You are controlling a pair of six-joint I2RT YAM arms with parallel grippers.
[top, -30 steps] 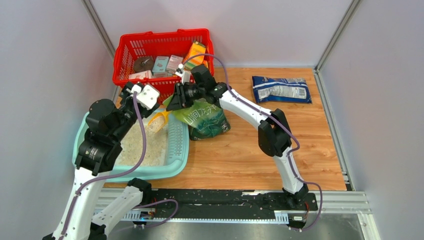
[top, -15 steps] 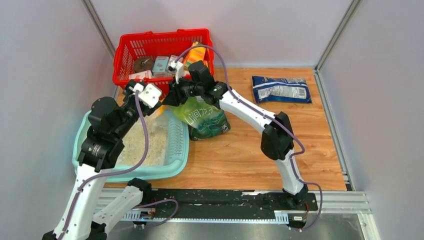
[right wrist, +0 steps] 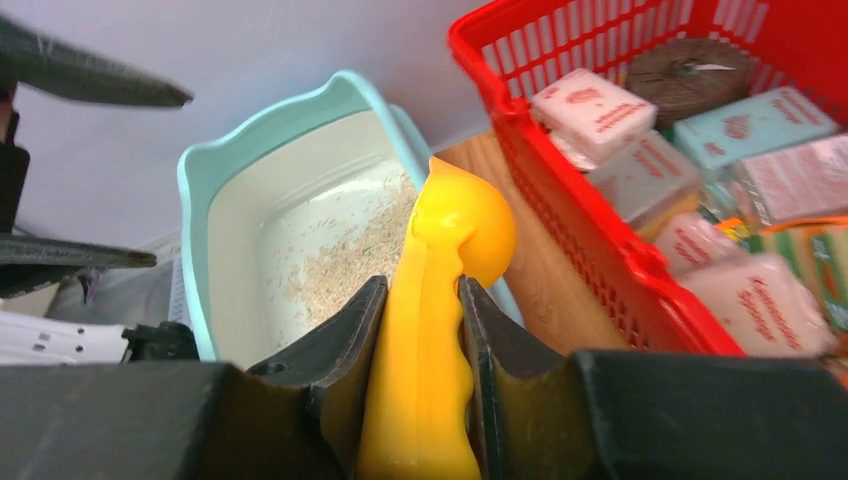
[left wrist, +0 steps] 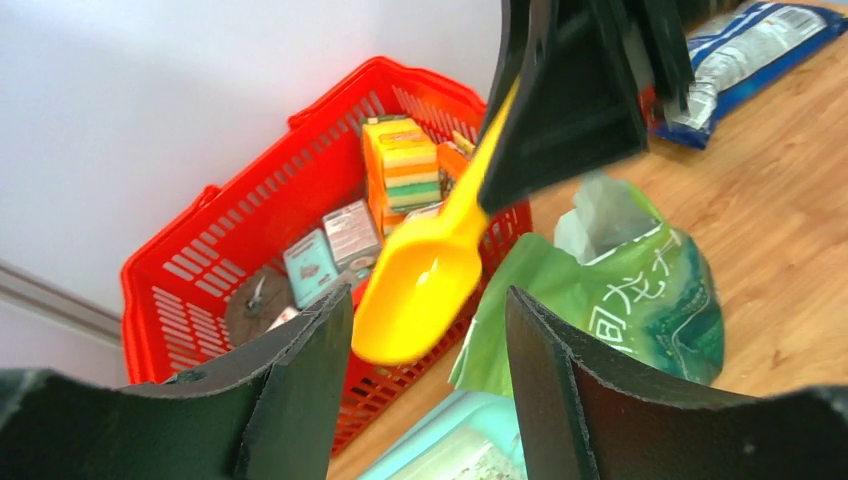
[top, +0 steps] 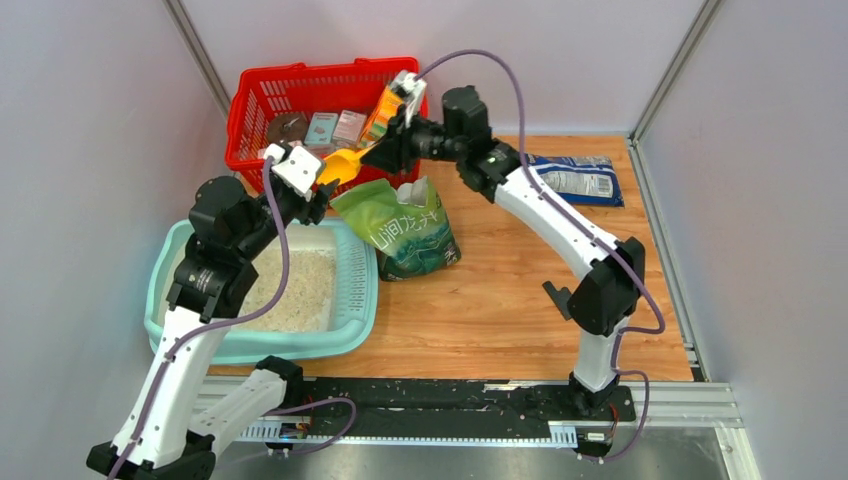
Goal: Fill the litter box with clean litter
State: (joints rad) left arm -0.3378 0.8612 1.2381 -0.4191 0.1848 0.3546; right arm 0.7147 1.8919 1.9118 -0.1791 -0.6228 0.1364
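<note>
Litter box (top: 300,345) sits at the near left of the table, with clean litter (top: 290,290) spread thinly over its white floor. Right gripper (right wrist: 420,290) is clamped on the handle of a yellow scoop (top: 340,163), which is held in the air by the near edge of the red basket (top: 300,95). Left gripper (left wrist: 428,300) stands wide apart, holding nothing, and faces the scoop's bowl. Green bag (top: 400,230) stands with its top open, just right of the box.
</note>
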